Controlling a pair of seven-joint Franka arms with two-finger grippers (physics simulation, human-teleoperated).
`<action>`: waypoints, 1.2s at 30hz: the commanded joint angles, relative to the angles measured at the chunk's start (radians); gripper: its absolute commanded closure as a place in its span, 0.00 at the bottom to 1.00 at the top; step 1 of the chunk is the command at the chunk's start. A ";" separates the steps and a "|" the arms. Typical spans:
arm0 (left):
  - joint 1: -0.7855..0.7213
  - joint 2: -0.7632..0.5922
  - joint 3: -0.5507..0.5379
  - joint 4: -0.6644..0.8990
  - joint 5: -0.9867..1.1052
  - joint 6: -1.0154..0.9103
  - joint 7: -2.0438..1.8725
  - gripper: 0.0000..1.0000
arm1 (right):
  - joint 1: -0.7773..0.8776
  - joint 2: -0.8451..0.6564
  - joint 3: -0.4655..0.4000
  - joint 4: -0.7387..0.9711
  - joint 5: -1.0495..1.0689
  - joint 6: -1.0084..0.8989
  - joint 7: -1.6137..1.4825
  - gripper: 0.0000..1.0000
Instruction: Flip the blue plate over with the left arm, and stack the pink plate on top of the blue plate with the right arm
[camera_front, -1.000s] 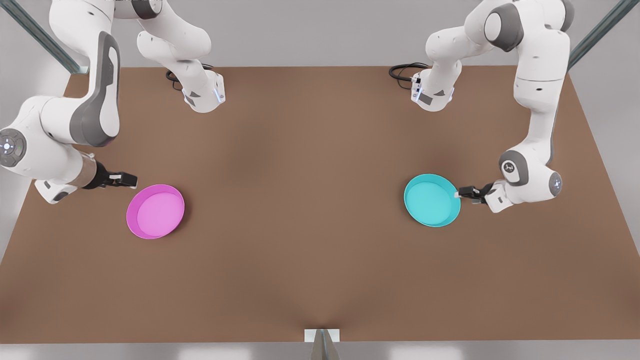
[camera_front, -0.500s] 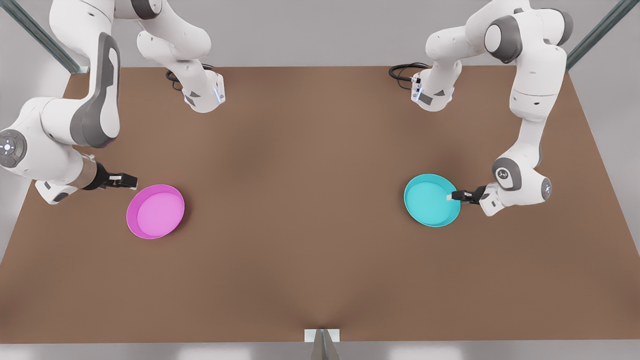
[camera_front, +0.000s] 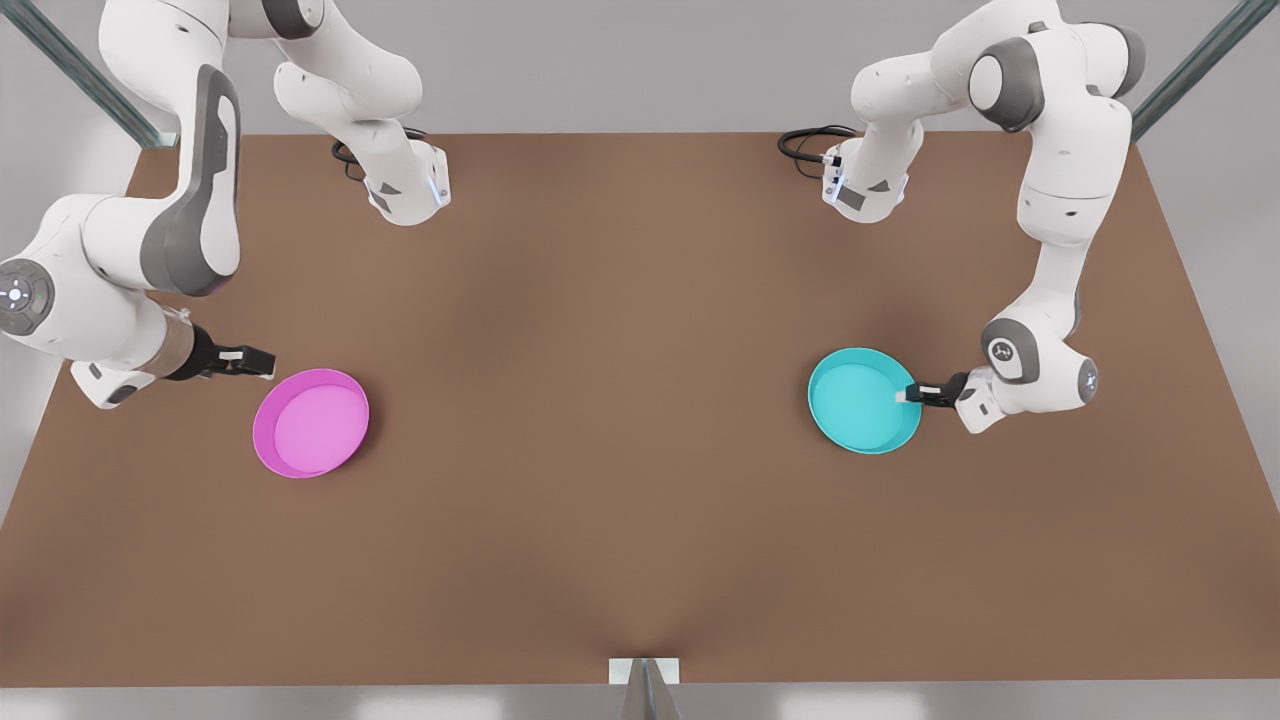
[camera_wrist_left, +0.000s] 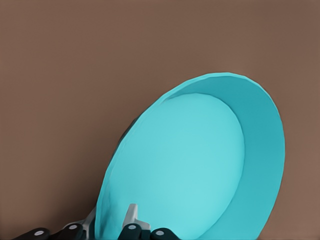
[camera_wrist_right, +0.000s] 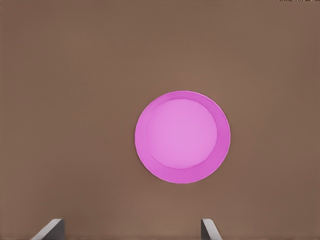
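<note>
The blue plate (camera_front: 863, 400) is pinched at its rim by the left gripper (camera_front: 912, 393) so it can be turned over. The pink plate (camera_front: 311, 422) lies flat nearby the waiting right gripper (camera_front: 262, 362), whose fingers (camera_wrist_right: 49, 230) are spread wide.

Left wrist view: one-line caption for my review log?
Left gripper fingers straddling the rim of the upright round turquoise plastic plate on the brown table.

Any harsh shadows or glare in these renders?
Front view: soft, even light, faint shadow beside the pink plate, no glare. Left wrist view: the blue plate shades darker along its inner rim, on the right side. Right wrist view: flat, shadowless table.
</note>
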 joint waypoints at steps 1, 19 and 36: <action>0.000 0.001 0.000 0.002 0.000 0.001 -0.001 0.63 | 0.001 0.000 -0.001 0.000 0.000 0.000 0.001 0.00; 0.000 0.007 0.000 0.011 0.008 -0.004 -0.001 0.72 | 0.007 -0.011 0.000 0.002 -0.002 -0.012 -0.010 0.00; 0.000 -0.004 0.000 0.019 0.011 -0.024 0.002 0.79 | -0.001 -0.011 0.000 -0.002 -0.002 -0.014 -0.011 0.00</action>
